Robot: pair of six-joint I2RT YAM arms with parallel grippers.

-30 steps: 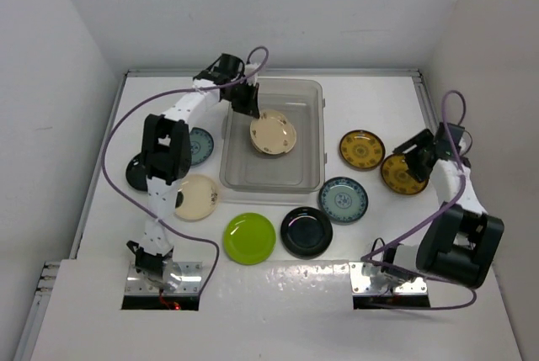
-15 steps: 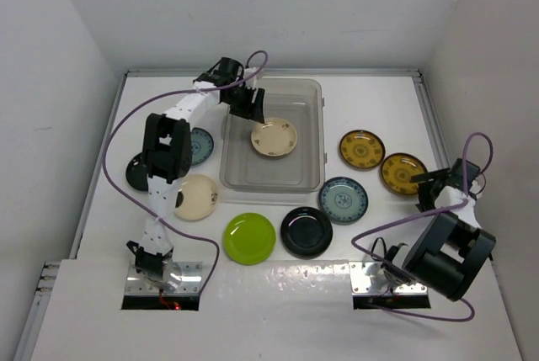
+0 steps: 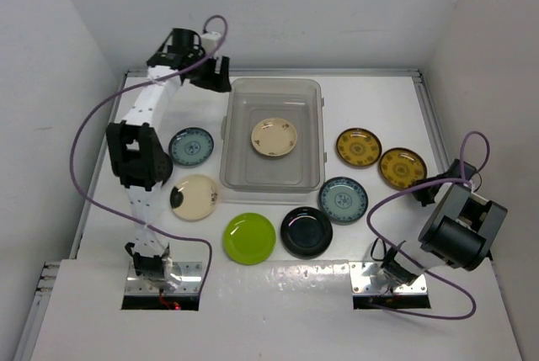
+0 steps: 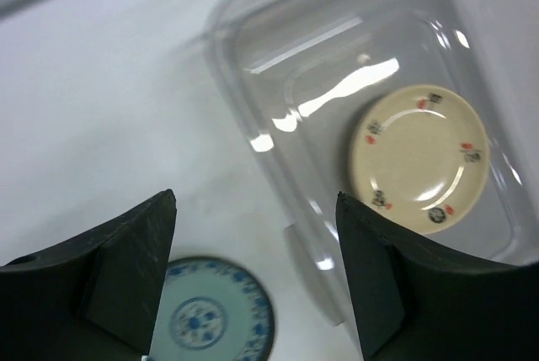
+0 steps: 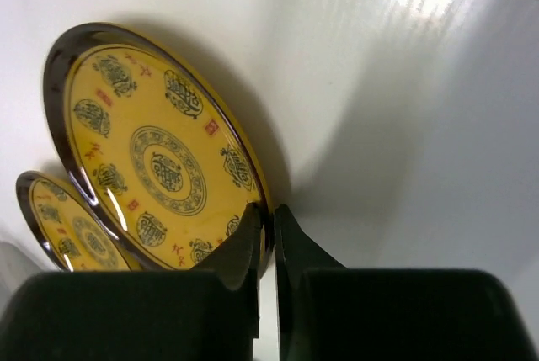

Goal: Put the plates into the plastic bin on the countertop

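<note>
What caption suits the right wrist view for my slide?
Right gripper pinching the rim of an amber plate, second amber plate alongside.

A plate (image 3: pixel 274 136) lies in the bin (image 3: pixel 313 92), other plates (image 3: pixel 192 145) beside and before it.

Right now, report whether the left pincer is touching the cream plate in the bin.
Apart. Left wrist view: the open left pincer hangs well to the left of the cream plate lying in the plastic bin.

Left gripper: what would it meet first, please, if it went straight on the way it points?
Probably bare countertop, between the plastic bin and the teal plate; the left gripper has its open jaws framing that strip. Depth is unclear, so the bin's rim might come first.
</note>
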